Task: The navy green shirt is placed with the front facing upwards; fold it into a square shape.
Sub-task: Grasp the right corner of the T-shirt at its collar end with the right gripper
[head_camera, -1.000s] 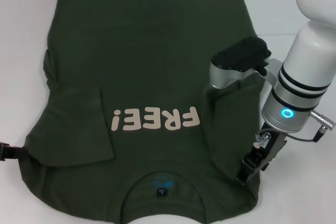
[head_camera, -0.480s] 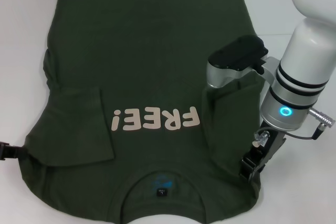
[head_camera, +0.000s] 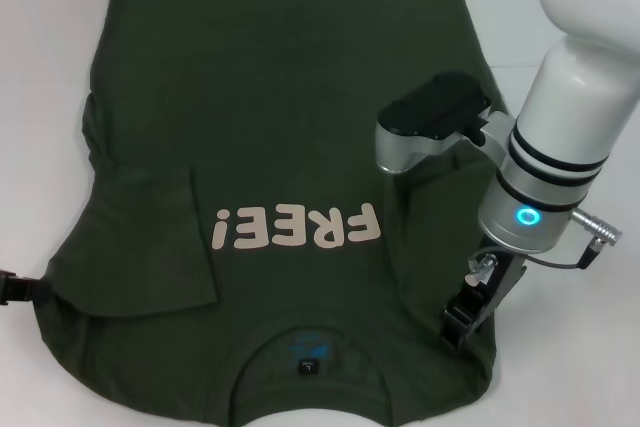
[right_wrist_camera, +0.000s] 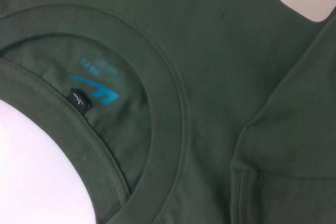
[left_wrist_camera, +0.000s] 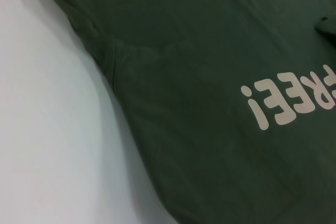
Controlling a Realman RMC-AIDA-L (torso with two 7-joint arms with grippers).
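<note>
across most of the white bench point(head_camera: 40, 67) lies the green shirt point(head_camera: 280, 97), front up, its cream "free!" print point(head_camera: 298, 226) showing and its collar point(head_camera: 312, 347) at the near edge. both sleeves are folded in over the body, the left one point(head_camera: 155, 242) lying flat. the right gripper point(head_camera: 462, 322) sits low over the folded right sleeve point(head_camera: 430, 247) near the bench's near right corner; whether it pinches cloth i cannot tell. the left gripper point(head_camera: 12, 289) shows only as a dark tip at the shirt's left edge.

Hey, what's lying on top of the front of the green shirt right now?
On the navy green shirt, both sleeves are folded inward: one left of the FREE! print, one under the right gripper. The arm hides part of that sleeve.
</note>
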